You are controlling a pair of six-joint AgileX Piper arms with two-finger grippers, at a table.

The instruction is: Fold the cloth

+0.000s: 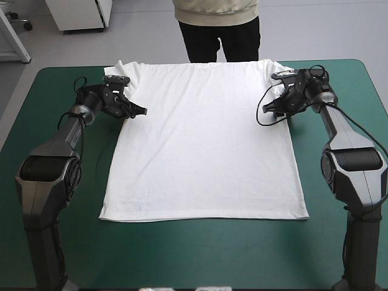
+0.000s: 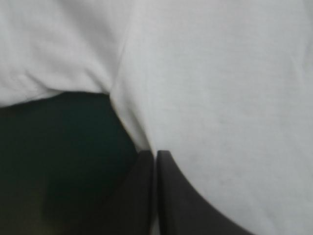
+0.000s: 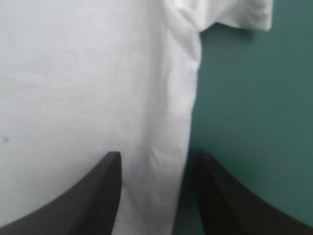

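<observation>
Teal-green table (image 1: 200, 254), white T-shirt (image 1: 203, 139) spread flat mid-table, collar at the far edge. Step, as I read it: taking both side edges just near of the sleeves for the first fold. My left gripper (image 2: 155, 154) looks pinched on the left edge. My right gripper (image 3: 157, 155) stands wide, straddling the right edge, not yet gripping. Next: close right, then lift both evenly. No containers in view.
</observation>
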